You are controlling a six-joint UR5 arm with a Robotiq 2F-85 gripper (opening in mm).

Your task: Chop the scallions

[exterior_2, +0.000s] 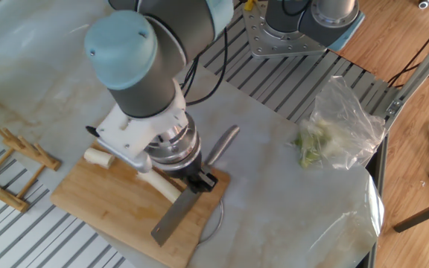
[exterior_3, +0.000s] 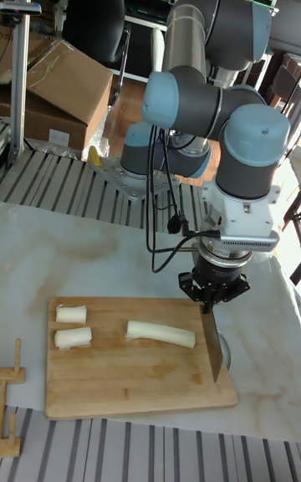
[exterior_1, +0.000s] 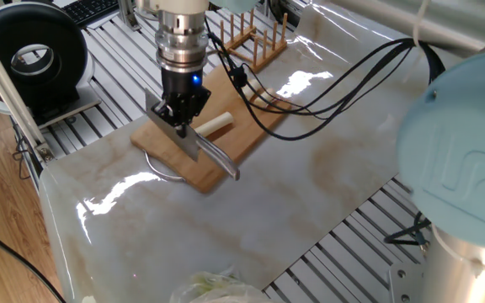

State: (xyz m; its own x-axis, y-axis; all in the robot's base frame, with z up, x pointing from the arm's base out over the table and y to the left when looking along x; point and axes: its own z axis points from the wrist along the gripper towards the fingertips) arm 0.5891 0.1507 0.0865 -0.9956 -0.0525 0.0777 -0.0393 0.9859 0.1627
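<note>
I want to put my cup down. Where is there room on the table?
The marble tabletop looks bare between the cutting board and the plastic bag of greens. Stay off the board: the gripper holds a knife beside the scallions there.
</note>
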